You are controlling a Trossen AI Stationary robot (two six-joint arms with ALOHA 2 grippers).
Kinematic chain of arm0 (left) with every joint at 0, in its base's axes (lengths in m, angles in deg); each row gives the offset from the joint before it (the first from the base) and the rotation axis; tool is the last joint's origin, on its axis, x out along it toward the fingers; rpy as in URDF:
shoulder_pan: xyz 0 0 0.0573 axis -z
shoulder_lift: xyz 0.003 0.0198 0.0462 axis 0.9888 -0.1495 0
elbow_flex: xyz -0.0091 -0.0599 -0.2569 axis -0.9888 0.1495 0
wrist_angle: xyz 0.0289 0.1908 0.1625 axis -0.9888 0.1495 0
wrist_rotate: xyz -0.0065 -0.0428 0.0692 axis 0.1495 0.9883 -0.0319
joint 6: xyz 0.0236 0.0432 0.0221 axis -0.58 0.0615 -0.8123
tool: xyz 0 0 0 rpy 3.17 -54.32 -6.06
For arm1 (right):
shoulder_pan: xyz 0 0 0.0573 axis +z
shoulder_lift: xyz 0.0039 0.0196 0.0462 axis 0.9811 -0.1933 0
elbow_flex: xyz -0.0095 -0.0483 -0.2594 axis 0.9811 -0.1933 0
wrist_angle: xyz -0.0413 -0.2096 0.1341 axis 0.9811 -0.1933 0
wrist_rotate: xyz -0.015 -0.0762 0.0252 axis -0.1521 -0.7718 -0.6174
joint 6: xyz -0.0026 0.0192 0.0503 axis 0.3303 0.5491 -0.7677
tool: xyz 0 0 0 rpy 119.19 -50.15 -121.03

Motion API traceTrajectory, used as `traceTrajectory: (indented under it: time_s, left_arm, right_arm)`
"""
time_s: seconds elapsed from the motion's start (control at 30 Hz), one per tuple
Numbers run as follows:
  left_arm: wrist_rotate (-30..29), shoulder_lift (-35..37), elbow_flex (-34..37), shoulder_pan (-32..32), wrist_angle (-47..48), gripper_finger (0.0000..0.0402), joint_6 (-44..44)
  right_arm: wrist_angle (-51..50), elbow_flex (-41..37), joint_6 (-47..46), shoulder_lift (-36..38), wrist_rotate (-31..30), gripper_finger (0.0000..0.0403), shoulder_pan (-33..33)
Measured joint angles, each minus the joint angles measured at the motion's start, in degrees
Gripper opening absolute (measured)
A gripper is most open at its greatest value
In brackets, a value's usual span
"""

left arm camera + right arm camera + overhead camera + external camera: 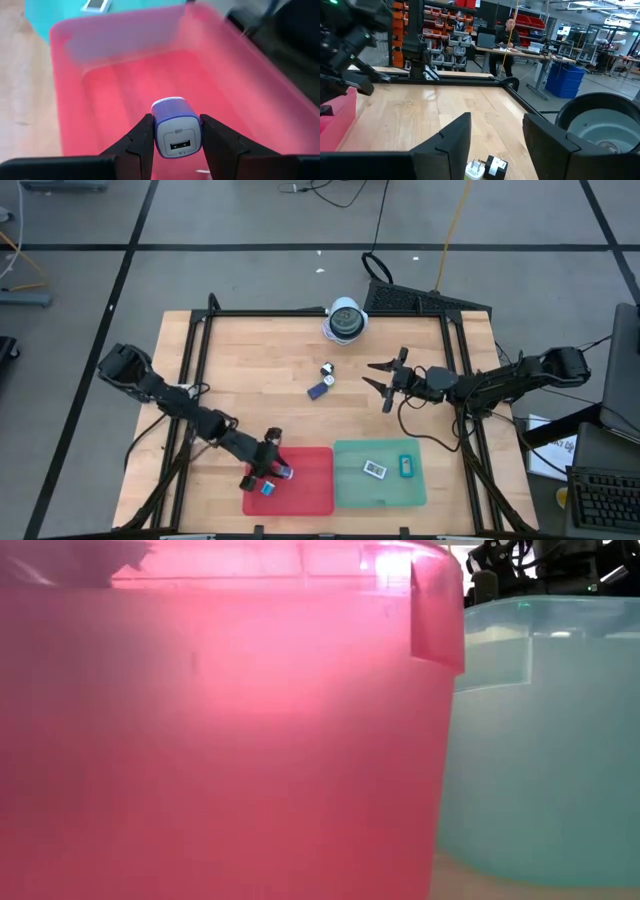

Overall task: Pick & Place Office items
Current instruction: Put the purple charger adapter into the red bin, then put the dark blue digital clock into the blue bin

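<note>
My left gripper (pixel 268 482) hangs over the left part of the red tray (pixel 305 492), shut on a small blue charger (pixel 175 131) with a white face and a port. My right gripper (pixel 368 375) stands open above the table's middle right, holding nothing. On the wood to its left lie a blue piece (pixel 319 390) and a black-and-white piece (pixel 327 368), the latter also in the right wrist view (pixel 487 167). The green tray (pixel 345 490) holds a small white rectangle with a grey display (pixel 374 469) and a teal piece (pixel 405 467). My left gripper pinches the blue charger by its two opposite sides (pixel 156 135) between its two fingers (pixel 140 145). The fingers slant down from the table's far left. The charger's white port face points back along the fingers. It hangs clear above the red tray's floor.
A round white-and-grey domed object (pixel 346 320) stands at the table's far edge. Black frame rails (pixel 200 345) run along the table's sides. In the low view the red tray's wall (pixel 200 740) and the green tray's wall (pixel 540 740) fill the picture. A person sits far behind the table (pixel 507 30).
</note>
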Motion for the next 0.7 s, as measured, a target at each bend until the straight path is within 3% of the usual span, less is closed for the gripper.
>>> traceTrajectory:
  time_s: [0.27, 0.57, 0.7]
  left_arm:
    - [-2.3, 0.0, 12.8, -0.1, -24.7, 0.0133, 5.7]
    - [-3.2, 0.1, 13.6, -0.5, -24.6, 0.0170, 7.4]
    - [-3.2, 0.1, 13.6, -0.5, -24.5, 0.0158, 7.6]
  right_arm:
    - [0.1, 0.0, 0.0, 0.0, 0.1, 0.0164, 0.0]
    - [0.1, 0.0, 0.2, 0.0, 0.0, 0.0164, 0.0]
    - [0.0, 0.0, 0.2, 0.0, 0.0, 0.0164, 0.0]
